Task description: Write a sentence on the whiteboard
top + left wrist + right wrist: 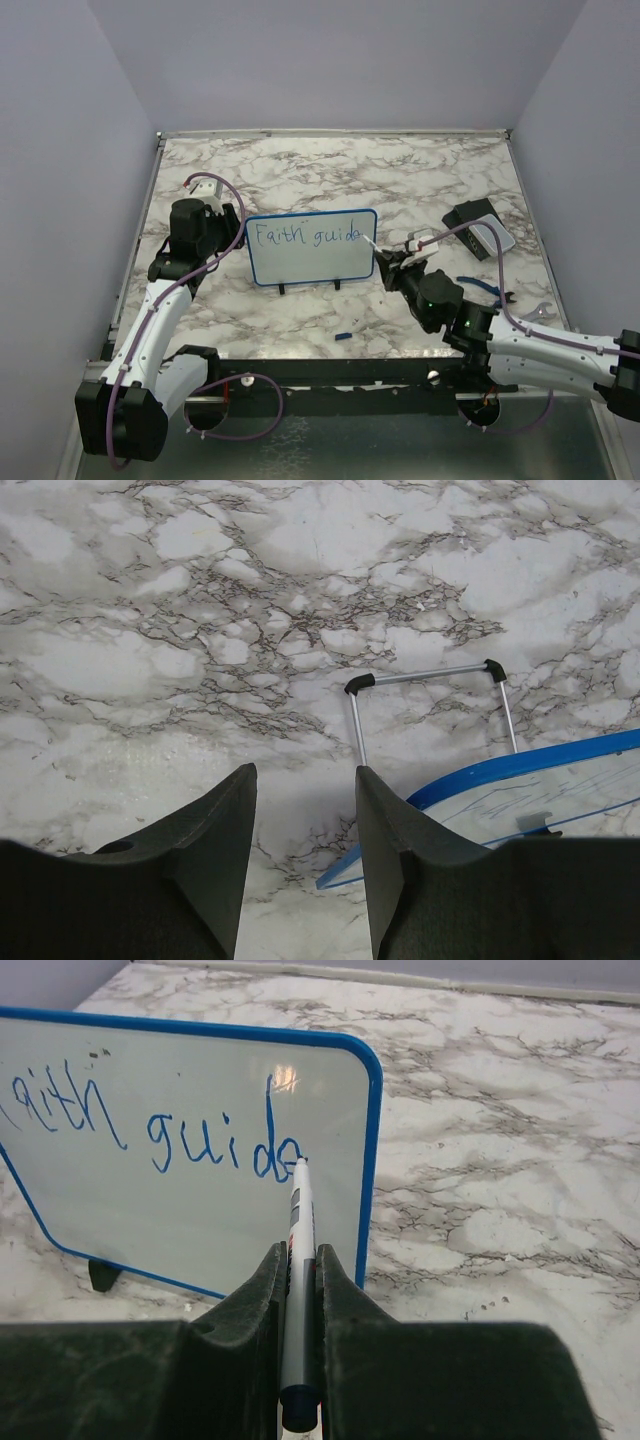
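Observation:
The whiteboard (312, 262) stands upright mid-table on two black feet, blue-framed. The sentence (305, 236) reads "Faith guide" in blue ink. My right gripper (390, 262) is shut on a white marker (298, 1230). The marker tip touches the whiteboard (150, 1220) at the end of "guide" in the sentence (225, 1145), near its right edge. My left gripper (232, 218) sits at the board's left edge. In the left wrist view my left gripper (305, 775) is open with table and a corner of the whiteboard showing between its fingers. Its right finger (400, 850) overlaps the whiteboard's blue frame (520, 765).
A dark block with a pale grey pad (480, 228) lies at the right. A small blue cap (342, 335) lies near the front edge, and a blue pen-like object (480, 285) to the right. A wire stand (430, 675) props the board from behind. Walls enclose the table.

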Controlling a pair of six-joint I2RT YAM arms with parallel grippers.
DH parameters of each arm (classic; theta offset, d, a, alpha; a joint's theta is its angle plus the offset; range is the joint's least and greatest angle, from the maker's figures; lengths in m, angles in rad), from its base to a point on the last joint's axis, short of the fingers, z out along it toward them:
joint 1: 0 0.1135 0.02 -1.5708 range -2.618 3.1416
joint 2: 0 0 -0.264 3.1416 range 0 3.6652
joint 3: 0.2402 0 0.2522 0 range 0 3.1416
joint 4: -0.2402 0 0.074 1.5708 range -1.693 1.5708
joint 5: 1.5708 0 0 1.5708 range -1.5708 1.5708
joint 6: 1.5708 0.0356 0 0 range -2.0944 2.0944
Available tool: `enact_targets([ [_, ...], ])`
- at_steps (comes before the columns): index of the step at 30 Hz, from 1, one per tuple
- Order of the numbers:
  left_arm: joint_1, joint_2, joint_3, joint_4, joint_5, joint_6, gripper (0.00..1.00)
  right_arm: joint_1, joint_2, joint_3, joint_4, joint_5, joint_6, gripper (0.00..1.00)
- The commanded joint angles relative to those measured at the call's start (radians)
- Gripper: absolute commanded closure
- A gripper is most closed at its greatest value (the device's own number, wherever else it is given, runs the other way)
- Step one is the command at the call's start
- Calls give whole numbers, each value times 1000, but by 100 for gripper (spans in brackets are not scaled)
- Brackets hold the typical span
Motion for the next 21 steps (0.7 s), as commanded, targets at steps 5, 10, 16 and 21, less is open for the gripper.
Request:
enact_targets([
  [5, -4, -8, -16, 21, 31, -7, 54, -4, -47, 1, -12, 30, -8, 99],
  [10, -6, -7, -15, 20, 32, -6, 54, -4, -23, 6, -1, 57, -5, 99],
  [16, -5, -5, -16, 22, 33, -6, 54, -3, -16, -1, 12, 83, -10, 100],
  [21, -5, -5, -16, 23, 35, -7, 54, -4, -3, -4, 26, 99, -17, 100],
])
